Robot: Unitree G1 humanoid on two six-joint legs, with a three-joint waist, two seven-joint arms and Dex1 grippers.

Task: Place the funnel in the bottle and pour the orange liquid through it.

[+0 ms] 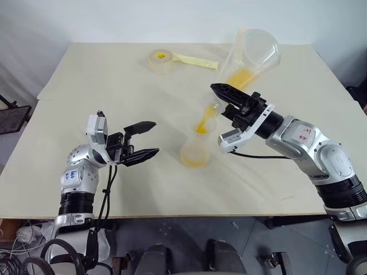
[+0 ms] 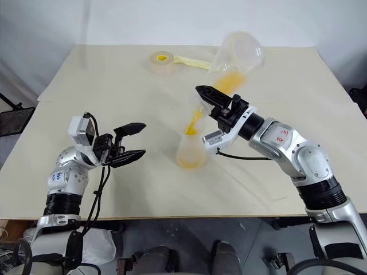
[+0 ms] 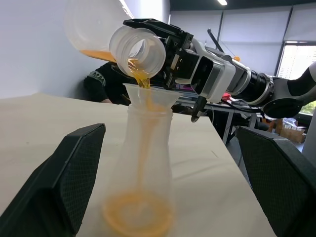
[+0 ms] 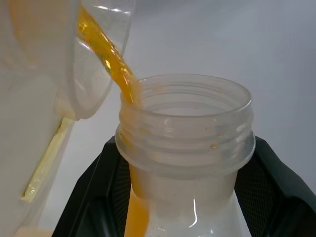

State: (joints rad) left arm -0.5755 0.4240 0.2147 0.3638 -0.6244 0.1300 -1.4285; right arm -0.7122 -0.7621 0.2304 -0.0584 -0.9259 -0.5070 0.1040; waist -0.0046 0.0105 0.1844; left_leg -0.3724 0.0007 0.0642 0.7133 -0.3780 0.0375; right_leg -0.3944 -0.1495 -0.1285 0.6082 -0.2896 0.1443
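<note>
The clear bottle [image 1: 195, 152] stands upright mid-table with the funnel [image 3: 148, 96] seated in its neck. Orange liquid [image 3: 138, 215] pools in its base. Above it my right gripper [image 1: 221, 97] is shut on the neck of a second clear container [image 1: 252, 52], tipped steeply mouth-down. A thin stream of orange liquid [image 1: 202, 123] runs from its threaded mouth [image 3: 138, 49] into the funnel. More orange liquid lies inside the tipped container. My left gripper [image 1: 155, 137] stands open just left of the bottle, its fingers [image 3: 74, 173] pointing toward it and apart from it.
A tape roll [image 1: 162, 60] with a yellow centre and a loose yellow strip lies at the back of the cream table [image 1: 86, 86]. In the left wrist view a person in dark clothes [image 3: 101, 81] sits beyond the table's far edge.
</note>
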